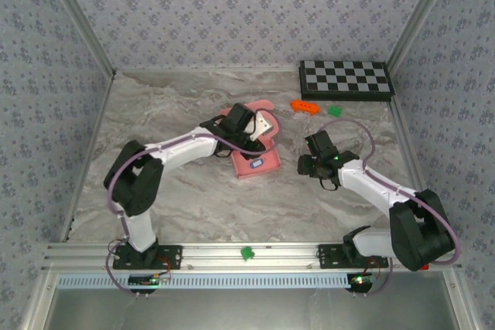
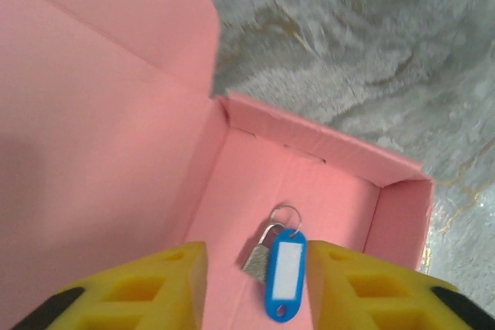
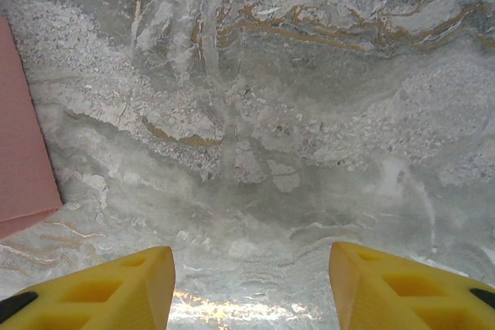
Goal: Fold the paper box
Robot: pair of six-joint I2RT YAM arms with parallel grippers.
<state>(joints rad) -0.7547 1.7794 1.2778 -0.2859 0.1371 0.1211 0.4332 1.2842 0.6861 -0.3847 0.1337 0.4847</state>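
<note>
Left claw (image 2: 257, 254) spread, pinching nothing, poised over open box (image 2: 309, 183). Key tag (image 2: 285, 272) lies inside. Box sits mid-bench (image 3: 271, 113), lid (image 2: 93, 113) raised, not closed.

Likely step: catch lid's free edge, swing over tray, tuck flap without crushing walls.

Left arm stretched forward, wrist pitched down. Right claw (image 3: 251, 256) spread, empty, low near box's edge.
</note>
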